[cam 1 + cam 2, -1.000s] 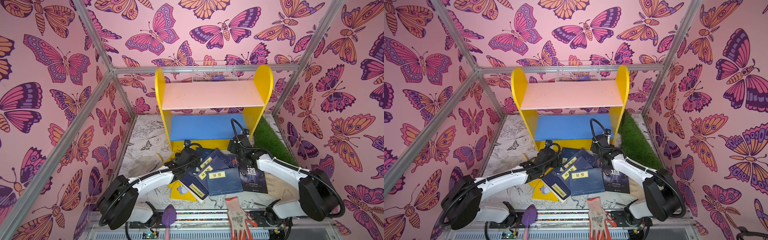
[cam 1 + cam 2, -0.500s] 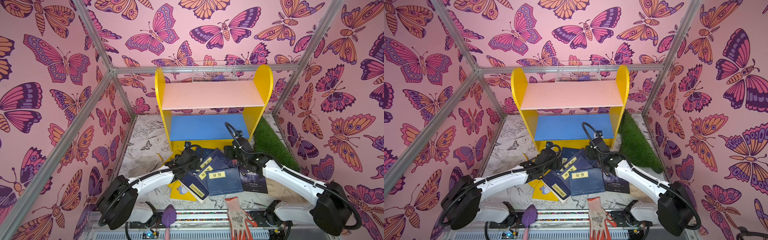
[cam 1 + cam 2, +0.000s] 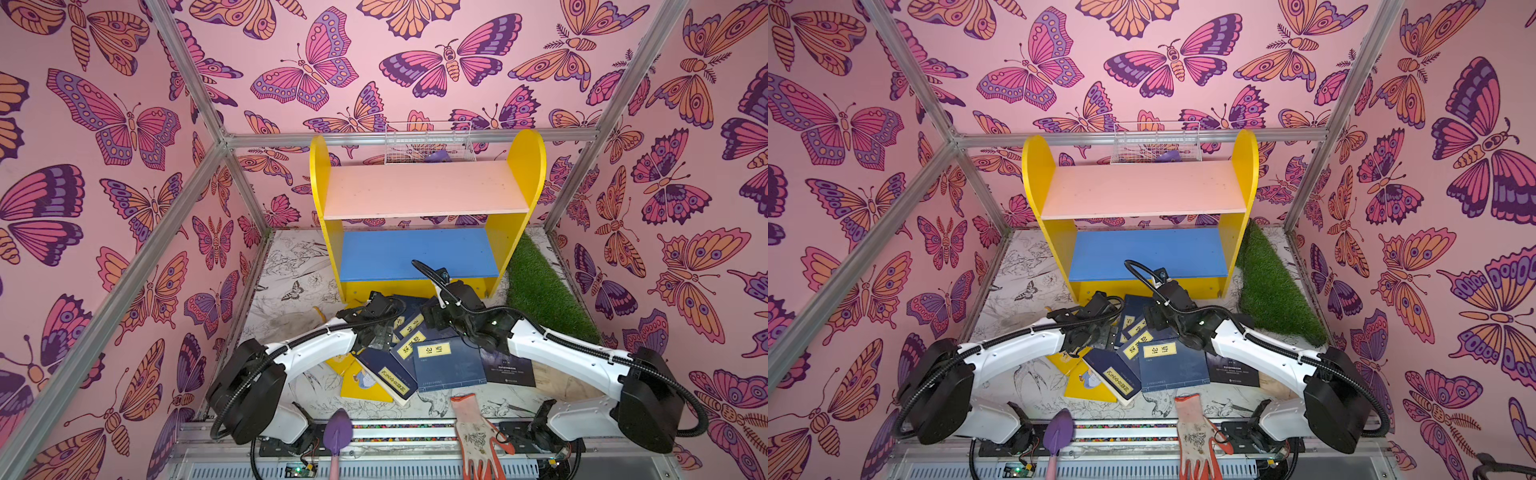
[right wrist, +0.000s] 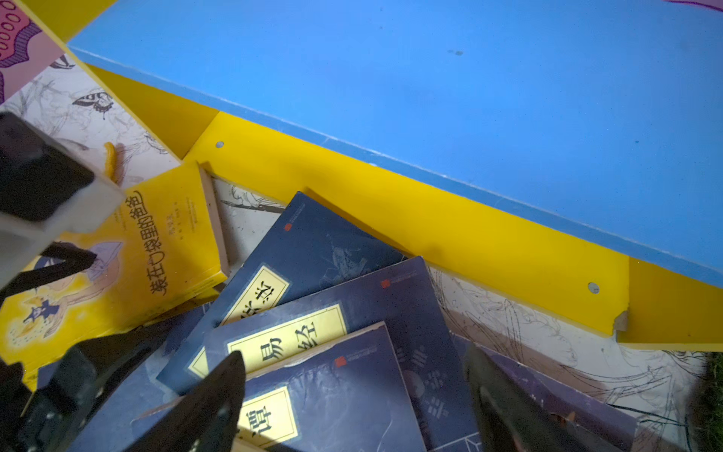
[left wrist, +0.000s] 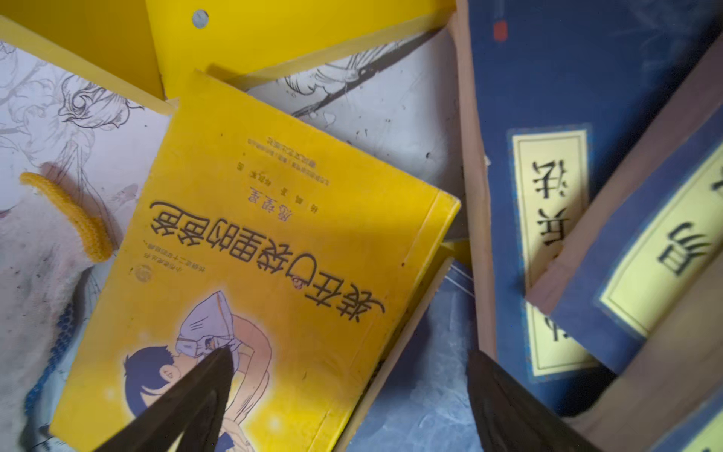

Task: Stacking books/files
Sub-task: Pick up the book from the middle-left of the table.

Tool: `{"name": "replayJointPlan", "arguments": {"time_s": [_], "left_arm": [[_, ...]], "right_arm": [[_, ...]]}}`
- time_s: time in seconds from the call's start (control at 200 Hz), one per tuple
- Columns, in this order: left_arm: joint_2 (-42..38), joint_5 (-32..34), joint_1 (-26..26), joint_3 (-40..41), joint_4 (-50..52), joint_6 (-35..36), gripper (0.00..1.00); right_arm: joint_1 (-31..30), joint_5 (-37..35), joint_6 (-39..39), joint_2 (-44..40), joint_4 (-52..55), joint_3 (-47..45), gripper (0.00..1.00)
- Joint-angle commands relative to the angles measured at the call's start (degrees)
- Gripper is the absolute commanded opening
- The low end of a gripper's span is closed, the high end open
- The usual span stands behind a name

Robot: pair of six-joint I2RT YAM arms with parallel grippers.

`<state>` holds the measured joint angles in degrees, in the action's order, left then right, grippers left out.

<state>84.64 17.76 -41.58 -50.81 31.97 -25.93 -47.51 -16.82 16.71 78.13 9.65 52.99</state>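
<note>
A loose pile of books lies on the floor in front of the shelf: several navy books point(image 3: 449, 361) with yellow labels, a dark-cover book point(image 3: 507, 368) at the right and a yellow cartoon book point(image 3: 361, 384) at the front. My left gripper point(image 3: 376, 332) hangs open at the pile's left side. In the left wrist view the left gripper point(image 5: 348, 356) straddles the edge of another yellow cartoon book point(image 5: 274, 254), holding nothing. My right gripper point(image 3: 434, 318) stands open over the pile's back. In the right wrist view the right gripper point(image 4: 352, 354) spans a navy book point(image 4: 332, 391), apart from it.
The yellow shelf unit has a blue lower board point(image 3: 415, 253) right behind the pile and a pink top board. A grass mat point(image 3: 544, 299) lies to the right. A white-and-orange glove point(image 3: 478, 432) and a purple trowel point(image 3: 337, 432) lie at the front. A beige cloth glove point(image 5: 35, 274) lies left.
My right arm has swung left, bringing its gripper from the pile's right edge to above the navy books. The left gripper has moved down and toward the front, and turned.
</note>
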Motion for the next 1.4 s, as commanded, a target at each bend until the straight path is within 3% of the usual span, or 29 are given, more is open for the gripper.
{"name": "replayJointPlan", "arguments": {"time_s": [0.0,0.496,0.692,0.912,1.073,1.223,1.398], "left_arm": [[2.33,2.91,0.2,-2.53,7.97,1.02,0.93],[15.26,9.63,-2.05,-13.07,15.61,6.64,0.83],[19.78,9.76,-2.9,-14.56,19.21,8.14,0.81],[23.29,8.06,-2.9,-14.55,20.92,8.11,0.71],[24.49,7.66,-2.89,-13.45,20.9,7.7,0.6],[25.29,6.42,-2.87,-13.27,20.94,7.3,0.31],[23.68,5.2,-2.93,-13.14,20.94,5.86,0.1]], "right_arm": [[0.76,0.61,0.86,0.82,-1.65,0.83,0.89],[1.35,-0.51,0.94,-1.31,-2.21,-2.31,0.89],[1.82,-0.36,1.87,-1.45,-3.08,-3.18,0.89],[2.24,-1.0,1.9,-2.05,-3.21,-3.76,0.89],[2.56,-0.86,1.88,-2.63,-3.19,-4.28,0.89],[2.59,-0.42,1.66,-2.71,-3.26,-4.36,0.89],[2.58,-0.32,1.23,-3.06,-2.75,-4.55,0.89]]}}
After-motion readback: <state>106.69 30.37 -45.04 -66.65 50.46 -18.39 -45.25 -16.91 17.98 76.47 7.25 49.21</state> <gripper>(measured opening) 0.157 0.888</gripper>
